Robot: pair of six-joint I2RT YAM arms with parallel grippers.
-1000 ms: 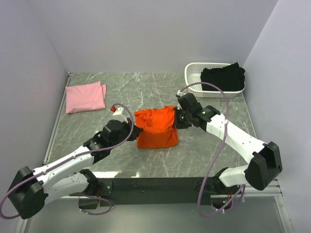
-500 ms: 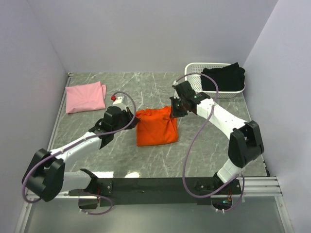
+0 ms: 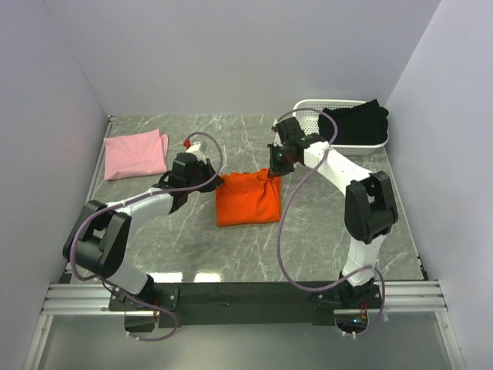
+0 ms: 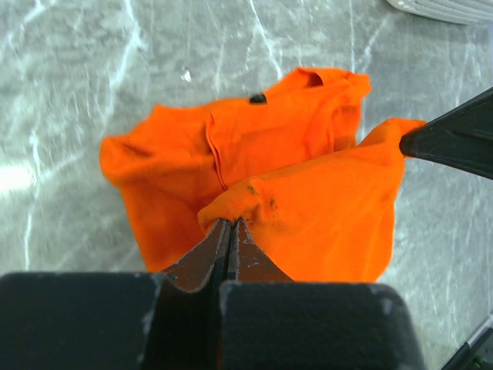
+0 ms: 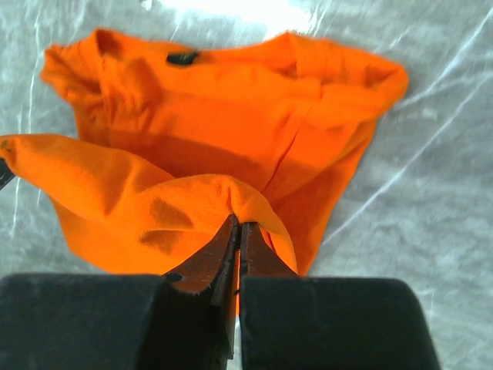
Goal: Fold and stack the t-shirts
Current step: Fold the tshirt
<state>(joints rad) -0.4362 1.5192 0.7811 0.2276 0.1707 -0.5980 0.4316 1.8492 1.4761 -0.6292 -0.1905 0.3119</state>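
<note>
The bright orange t-shirt point(image 3: 246, 199) lies mid-table, half folded. My left gripper point(image 3: 218, 179) is shut on its far left corner, and the left wrist view shows the pinched orange cloth point(image 4: 308, 208) lifted over the layer below. My right gripper point(image 3: 271, 173) is shut on the far right corner, and the right wrist view shows the same shirt point(image 5: 231, 139) with a black neck label. Both grippers hold the edge a little above the table. The pale pink t-shirt point(image 3: 136, 153) lies folded at the far left. The black t-shirt point(image 3: 354, 123) sits in the basket.
The white slotted basket point(image 3: 308, 117) stands at the far right corner against the back wall. Pale walls close in the left, back and right sides. The marble table top point(image 3: 231, 247) is bare in front of the orange shirt.
Both grippers have carried the orange shirt's pinched edge away from the arm bases toward the back. The arms have stretched out and the shirt's near part now lies flatter.
</note>
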